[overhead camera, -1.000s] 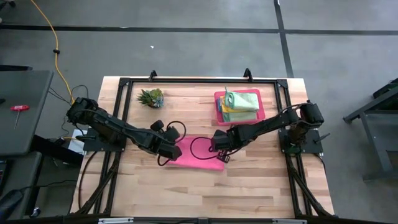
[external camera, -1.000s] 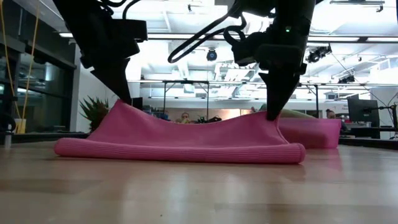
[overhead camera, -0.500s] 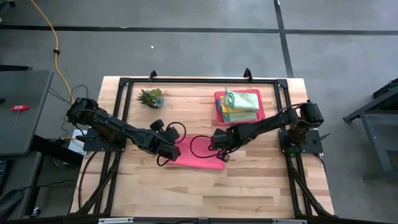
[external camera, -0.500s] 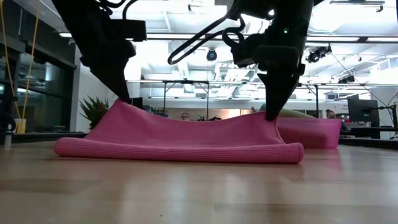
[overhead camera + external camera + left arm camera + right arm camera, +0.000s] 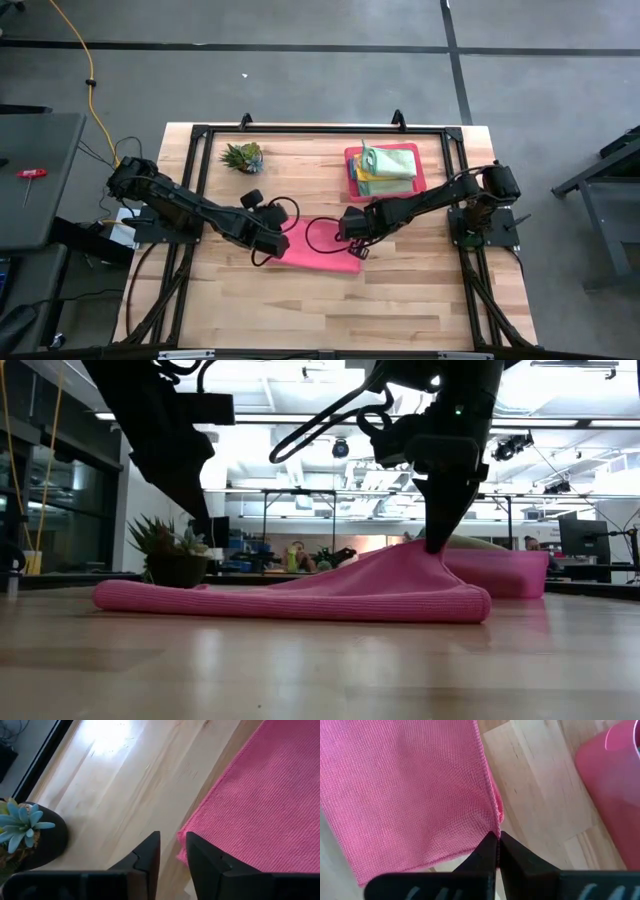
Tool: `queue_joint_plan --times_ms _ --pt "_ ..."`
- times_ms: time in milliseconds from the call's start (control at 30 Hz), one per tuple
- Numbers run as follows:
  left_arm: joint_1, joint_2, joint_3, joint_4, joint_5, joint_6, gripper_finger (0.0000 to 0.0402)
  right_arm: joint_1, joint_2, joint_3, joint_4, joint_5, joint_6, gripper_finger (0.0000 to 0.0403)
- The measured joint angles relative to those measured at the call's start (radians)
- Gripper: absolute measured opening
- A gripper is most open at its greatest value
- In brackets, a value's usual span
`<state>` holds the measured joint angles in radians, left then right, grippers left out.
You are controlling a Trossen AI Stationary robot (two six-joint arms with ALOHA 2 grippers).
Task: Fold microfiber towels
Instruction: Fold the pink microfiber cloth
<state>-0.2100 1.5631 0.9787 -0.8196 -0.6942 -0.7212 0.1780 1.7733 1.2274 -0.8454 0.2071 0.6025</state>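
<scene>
A pink microfiber towel (image 5: 325,252) lies folded at the table's middle, its rolled fold toward the near edge (image 5: 290,600). My left gripper (image 5: 283,238) hovers open just over the towel's left far corner (image 5: 186,836), its fingers clear of the cloth. My right gripper (image 5: 352,240) is shut on the towel's right far corner, which stands raised (image 5: 425,555). Several more folded towels (image 5: 385,163) are stacked in a pink tray (image 5: 352,170) at the back right. My right gripper pinches the towel's right far corner (image 5: 492,822) between its two fingertips, coming steeply from above. The corner is lifted and the cloth slopes down from it to the table, where the rest lies flat. One layer or several, I cannot tell.
A small potted plant (image 5: 243,157) stands at the back left, near my left arm. The pink tray (image 5: 500,572) sits just behind and to the right of the raised corner. Bare wood lies along the near side of the table.
My left gripper has opened and let go of the towel's left far corner. That corner, held up a second ago, has dropped flat onto the table. The right corner stays raised in my right gripper.
</scene>
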Motion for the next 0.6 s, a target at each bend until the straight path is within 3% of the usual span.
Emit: queue_joint_plan --times_ms 167,367,600 --pt "0.000 0.000 0.000 -0.018 0.009 0.000 0.0107 0.000 0.000 0.000 0.008 0.001 0.000 0.0026" --pt "0.000 0.000 0.000 -0.014 0.032 -0.005 0.0123 -0.001 0.000 0.000 0.023 0.027 -0.002 0.0095" --pt "0.000 0.000 -0.024 0.071 0.021 0.046 0.0126 0.001 0.000 -0.001 -0.035 0.079 -0.115 0.0145"
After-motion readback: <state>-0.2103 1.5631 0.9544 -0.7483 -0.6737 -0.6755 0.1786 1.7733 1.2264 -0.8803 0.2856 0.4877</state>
